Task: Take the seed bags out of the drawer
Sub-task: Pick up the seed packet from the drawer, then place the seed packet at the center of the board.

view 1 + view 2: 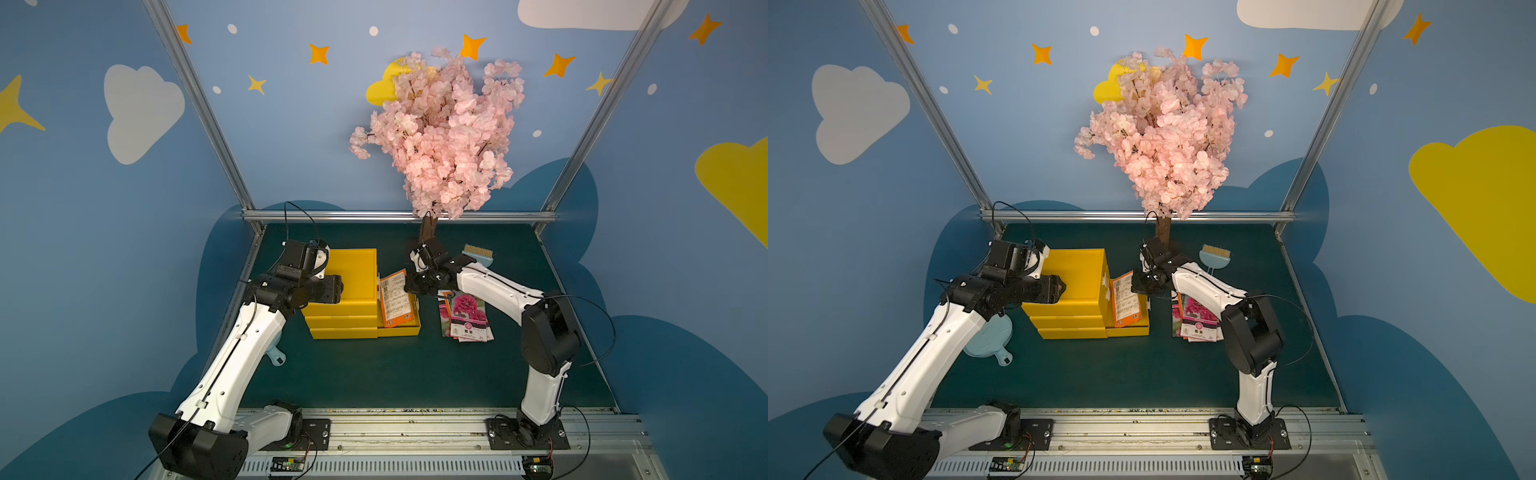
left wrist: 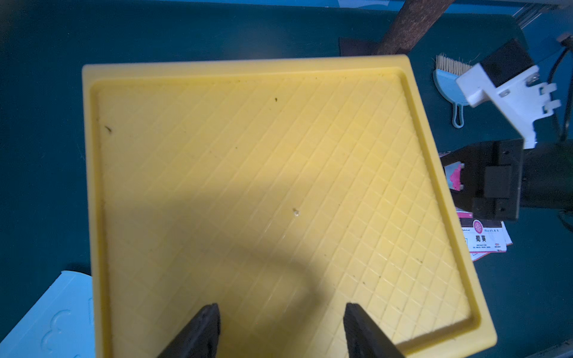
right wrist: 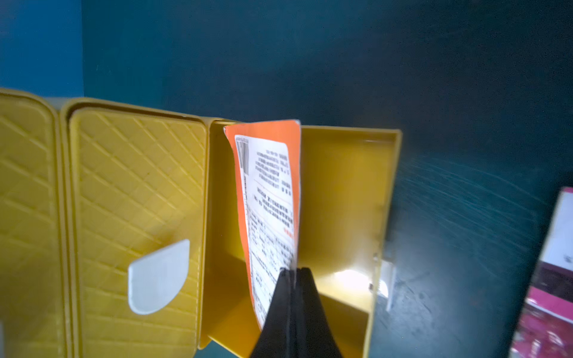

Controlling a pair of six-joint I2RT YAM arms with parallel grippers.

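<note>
far left on my screen, a light-blue dustpan [image 1: 988, 338] lies on the green table [image 1: 357, 374], partly under the left arm. the left gripper [image 2: 280, 310] is over the quilted top of the yellow cube [image 1: 353, 270]. its two black fingers are spread wide with nothing between them. i cannot tell whether they touch the lid.

next over, the drawer [image 1: 405, 331] is pulled out of the cube's side that faces the right arm. one orange seed bag [image 1: 395, 301] stands tilted up in it, white text back showing. in a top view its lower end is inside the drawer's walls, but i can't see if it touches the floor. the right gripper [image 3: 293, 271] has its fingers pressed together on that bag's upper edge, pinching it. the wrist view shows the thin packet caught between the tips.

just right of the drawer, apart from it, the pink seed bags [image 1: 467, 318] lie in a loose overlapping pile on the table, partly under the right forearm. behind them a light-blue brush [image 1: 478, 254] lies bristles away from me, near the trunk of the blossom tree [image 1: 440, 133].
</note>
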